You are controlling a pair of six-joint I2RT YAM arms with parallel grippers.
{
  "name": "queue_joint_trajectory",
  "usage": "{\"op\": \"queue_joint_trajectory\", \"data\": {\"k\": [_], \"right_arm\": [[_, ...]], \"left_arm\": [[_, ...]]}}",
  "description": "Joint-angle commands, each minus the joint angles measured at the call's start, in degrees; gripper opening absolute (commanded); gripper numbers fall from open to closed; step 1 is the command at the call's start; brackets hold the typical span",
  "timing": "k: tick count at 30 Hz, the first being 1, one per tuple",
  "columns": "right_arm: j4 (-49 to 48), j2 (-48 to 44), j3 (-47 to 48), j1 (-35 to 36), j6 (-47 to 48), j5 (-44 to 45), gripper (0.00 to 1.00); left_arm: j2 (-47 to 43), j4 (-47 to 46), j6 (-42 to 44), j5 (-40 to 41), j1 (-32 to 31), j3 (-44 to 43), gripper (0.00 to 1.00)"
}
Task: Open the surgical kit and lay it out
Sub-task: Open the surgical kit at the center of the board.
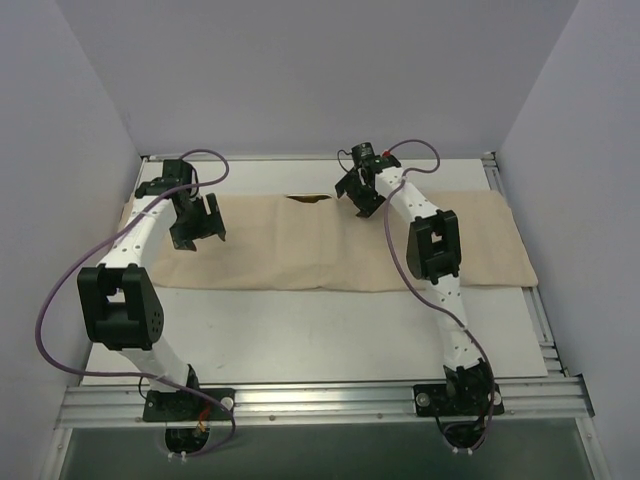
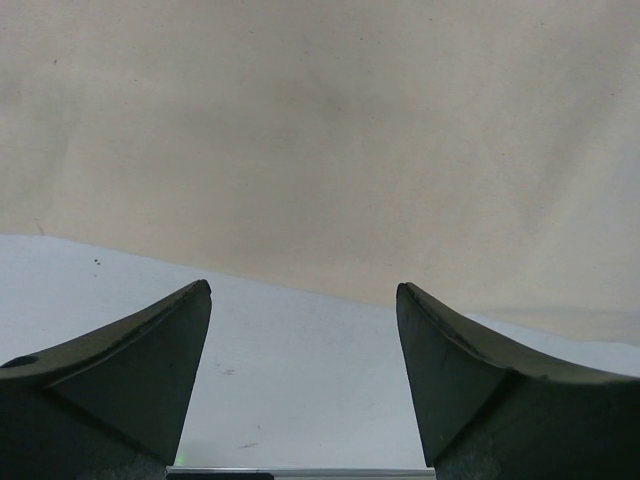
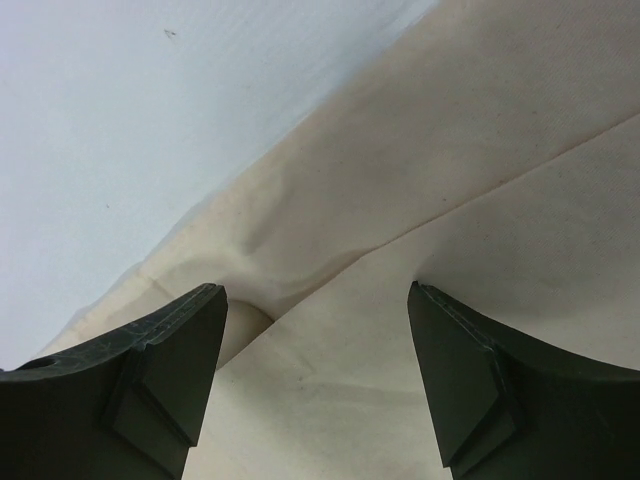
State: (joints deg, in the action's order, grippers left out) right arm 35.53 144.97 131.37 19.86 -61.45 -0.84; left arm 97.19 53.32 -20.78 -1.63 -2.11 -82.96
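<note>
Unfolding is the step in hand, as I judge it. The beige cloth wrap (image 1: 320, 245) lies as a long flat band across the far half of the counter (image 1: 330, 345), with layers not yet opened. No tray and no instruments show in any view, so they are either under the cloth or out of sight.

At the left end of the band the left pincer (image 1: 200, 233) hovers above the cloth close to its near edge. Its jaws stand wide apart with nothing between them. Its own camera looks past the left pincer (image 2: 303, 290) at plain cloth ahead and bare counter below.

Near the middle of the far edge a small dark-yellow patch (image 1: 308, 198) peeks out. I cannot tell what it is.

Just right of that, the right pincer (image 1: 357, 197) hangs over the far edge of the wrap, likewise spread wide and holding nothing. Its wrist view shows the right pincer (image 3: 315, 290) straddling a puckered fold (image 3: 300, 285), where one layer overlaps another along a diagonal edge.

The next move likely calls for the right pincer to drop onto that overlapping edge, pinch the top layer only, and draw it outward. The left pincer would do the same at its end, so the sheet opens evenly without dragging whatever lies inside.
</note>
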Motion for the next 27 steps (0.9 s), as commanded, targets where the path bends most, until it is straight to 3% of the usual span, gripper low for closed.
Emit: {"op": "queue_joint_trajectory", "data": {"k": [1,7,27], "right_arm": [[3.14,1.02,1.17,0.01,0.63,1.46,0.74],[3.14,1.99,1.17,-0.26,1.59,1.46,0.68],[-0.37,-0.65,-1.91,-0.61,3.97,-1.35,0.13]], "left_arm": [[-0.68,-1.64,-0.41,-0.66,0.26,-0.63,0.83],[-0.68,-1.9,-1.02,-0.48,0.35,-0.36,0.83],[-0.6,-1.73,-0.93,-0.04,0.18,0.52,0.83]]}}
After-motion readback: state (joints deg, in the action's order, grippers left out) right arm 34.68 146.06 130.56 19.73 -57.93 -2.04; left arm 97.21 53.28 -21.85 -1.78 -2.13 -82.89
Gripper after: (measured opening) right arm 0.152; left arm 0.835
